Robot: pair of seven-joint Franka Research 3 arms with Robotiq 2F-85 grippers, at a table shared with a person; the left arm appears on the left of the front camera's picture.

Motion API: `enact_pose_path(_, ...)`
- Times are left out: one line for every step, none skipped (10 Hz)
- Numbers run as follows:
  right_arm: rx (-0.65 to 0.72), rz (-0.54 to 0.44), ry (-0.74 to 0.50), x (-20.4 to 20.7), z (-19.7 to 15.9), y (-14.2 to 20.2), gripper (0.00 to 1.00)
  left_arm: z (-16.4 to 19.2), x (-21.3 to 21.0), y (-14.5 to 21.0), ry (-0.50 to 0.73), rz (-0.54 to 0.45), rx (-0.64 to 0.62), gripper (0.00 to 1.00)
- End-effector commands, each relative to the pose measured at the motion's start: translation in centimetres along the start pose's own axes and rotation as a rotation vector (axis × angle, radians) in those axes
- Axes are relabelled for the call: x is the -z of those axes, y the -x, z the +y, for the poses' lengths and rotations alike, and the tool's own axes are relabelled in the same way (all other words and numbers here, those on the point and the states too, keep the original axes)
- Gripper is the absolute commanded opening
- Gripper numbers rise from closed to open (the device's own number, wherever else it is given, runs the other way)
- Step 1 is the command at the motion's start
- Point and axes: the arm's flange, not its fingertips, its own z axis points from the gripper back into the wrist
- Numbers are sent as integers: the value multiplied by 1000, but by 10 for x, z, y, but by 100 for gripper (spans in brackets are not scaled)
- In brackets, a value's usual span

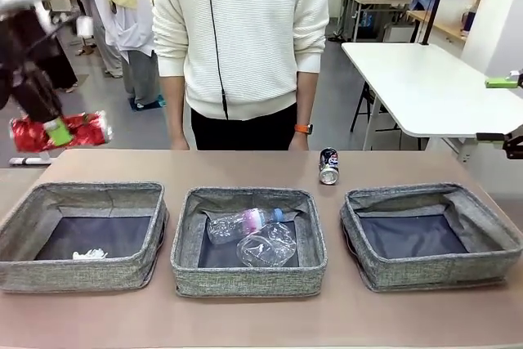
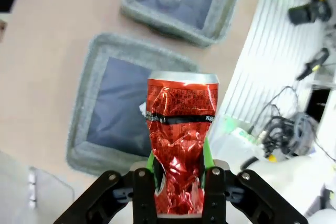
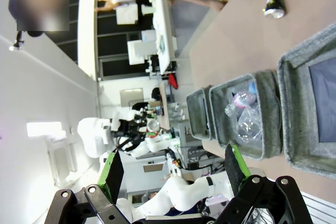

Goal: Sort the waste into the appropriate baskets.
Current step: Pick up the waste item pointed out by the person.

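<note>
Three woven baskets (image 1: 431, 277) line the table (image 1: 245, 320), and we see the left arm (image 1: 31, 79) only as a blur cut by the picture's edge, its left gripper (image 2: 179, 162) clamped on the crushed red can (image 2: 182, 107) above the left basket (image 1: 80, 274). A person (image 1: 245, 38) stands beyond, the dark blue-black can (image 1: 328, 166) on the table before them. The middle basket (image 1: 249, 281) holds the clear plastic bottle (image 1: 235, 225) and clear plastic cup (image 1: 268, 245), the left one crumpled white paper (image 1: 90, 255); the right gripper's (image 3: 175, 168) jaws gape wide.
</note>
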Motion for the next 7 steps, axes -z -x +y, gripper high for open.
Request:
enact_pose_path(-1,6,0,-3,3,1,100,-44,-30,-51,-16,78,77,33)
enact_pose_path(-1,6,0,-3,3,1,100,-70,-41,-73,-62,109,89,33)
enact_pose_path(-1,6,0,-3,3,1,100,-95,-54,-94,-98,130,77,33)
enact_pose_path(-1,6,0,-3,3,1,100,-115,-67,-120,-153,43,-46,33)
enact_pose_path(-1,6,0,-3,3,1,100,-138,-79,-153,-108,-43,-180,33)
enact_pose_path(-1,6,0,-3,3,1,100,-156,-84,-176,-184,-65,-303,33)
enact_pose_path(-1,6,0,-3,3,1,100,-172,-88,-196,-232,-99,-412,33)
